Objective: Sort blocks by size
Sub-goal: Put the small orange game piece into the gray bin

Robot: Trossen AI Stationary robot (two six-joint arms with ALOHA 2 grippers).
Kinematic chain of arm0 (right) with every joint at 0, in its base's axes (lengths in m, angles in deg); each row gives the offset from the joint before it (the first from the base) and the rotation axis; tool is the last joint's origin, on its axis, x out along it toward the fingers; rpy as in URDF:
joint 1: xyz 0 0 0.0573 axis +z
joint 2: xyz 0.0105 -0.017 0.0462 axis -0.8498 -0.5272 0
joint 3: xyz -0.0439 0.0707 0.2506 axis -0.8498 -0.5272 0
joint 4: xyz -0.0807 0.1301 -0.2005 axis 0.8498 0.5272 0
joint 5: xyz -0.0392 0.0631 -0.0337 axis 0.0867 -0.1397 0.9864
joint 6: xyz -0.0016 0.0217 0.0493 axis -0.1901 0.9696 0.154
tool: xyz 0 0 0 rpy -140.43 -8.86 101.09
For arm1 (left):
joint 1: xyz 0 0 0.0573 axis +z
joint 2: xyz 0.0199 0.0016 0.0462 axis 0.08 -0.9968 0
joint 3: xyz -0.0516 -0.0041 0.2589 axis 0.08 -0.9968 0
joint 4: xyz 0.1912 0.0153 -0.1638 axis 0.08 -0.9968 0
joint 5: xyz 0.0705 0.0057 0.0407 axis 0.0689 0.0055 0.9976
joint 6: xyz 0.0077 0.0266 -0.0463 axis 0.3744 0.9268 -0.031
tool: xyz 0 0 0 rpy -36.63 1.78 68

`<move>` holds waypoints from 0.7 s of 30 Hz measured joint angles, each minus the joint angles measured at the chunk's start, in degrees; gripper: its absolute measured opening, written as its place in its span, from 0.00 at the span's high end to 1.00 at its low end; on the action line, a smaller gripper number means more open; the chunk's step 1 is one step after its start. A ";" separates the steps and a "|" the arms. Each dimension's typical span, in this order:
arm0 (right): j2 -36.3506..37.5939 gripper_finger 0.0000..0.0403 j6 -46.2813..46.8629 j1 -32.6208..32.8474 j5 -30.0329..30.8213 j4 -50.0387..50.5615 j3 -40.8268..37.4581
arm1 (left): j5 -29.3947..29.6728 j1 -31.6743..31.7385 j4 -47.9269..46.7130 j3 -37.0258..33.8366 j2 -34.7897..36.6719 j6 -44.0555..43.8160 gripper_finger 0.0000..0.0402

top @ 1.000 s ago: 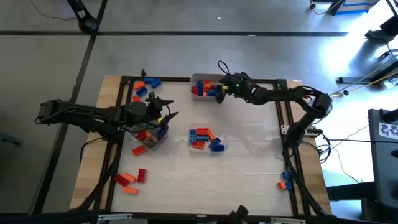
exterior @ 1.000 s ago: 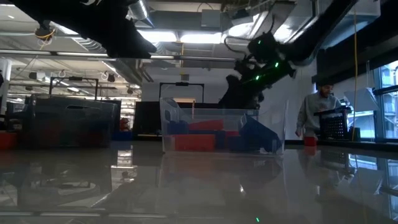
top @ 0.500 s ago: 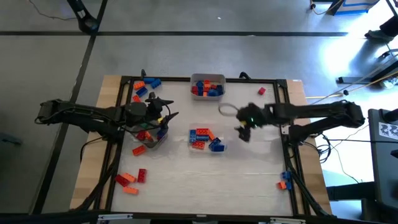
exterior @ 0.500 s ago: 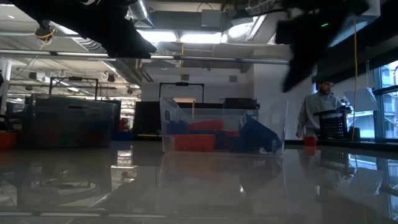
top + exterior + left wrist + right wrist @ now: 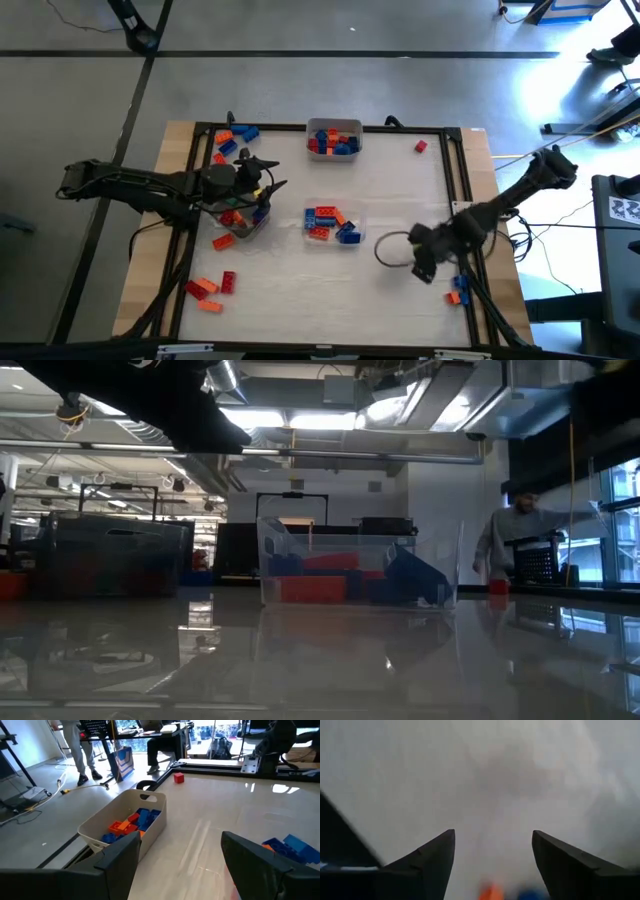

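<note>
**Right arm poised near the stray bricks at the table's right near corner**

High view: the right gripper (image 5: 424,262) hangs low over the right near part of the table (image 5: 400,200), its fingers spread wide with nothing between them, as its wrist view confirms; just beyond it, at the frame rail, lie three loose blocks (image 5: 457,290), one orange and two blue, whose blurred tops show at the edge of the wrist view. The left gripper (image 5: 262,185) waits over the left tray (image 5: 243,219), likewise wide open and empty. The remaining bricks are distributed thus: a filled tray at the far edge (image 5: 333,139); a clear tray at centre (image 5: 330,224); a loose cluster at the far left corner (image 5: 232,137); another at the near left (image 5: 210,286); a single red brick (image 5: 420,147) at the far right.

The step in hand appears to be the approach to the corner trio; to do it well, centre the fingers on one brick only, across its short sides; descend vertically, clear of the rail; close fully before lifting; judge its size against the trays' contents before choosing a destination.
</note>
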 joint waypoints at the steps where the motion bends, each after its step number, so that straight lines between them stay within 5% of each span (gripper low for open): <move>1: -0.30 0.35 3.93 1.89 -1.50 0.24 -0.03 | 0.00 0.00 0.00 0.00 -0.02 0.58 0.34; 9: -6.14 0.35 21.19 13.97 -6.64 -2.25 -0.03 | 0.00 0.00 0.00 0.02 -0.02 1.76 0.34; 21: -18.13 0.35 23.77 22.66 -22.89 -10.47 -0.03 | 0.00 0.15 -0.09 0.02 -0.02 2.36 0.34</move>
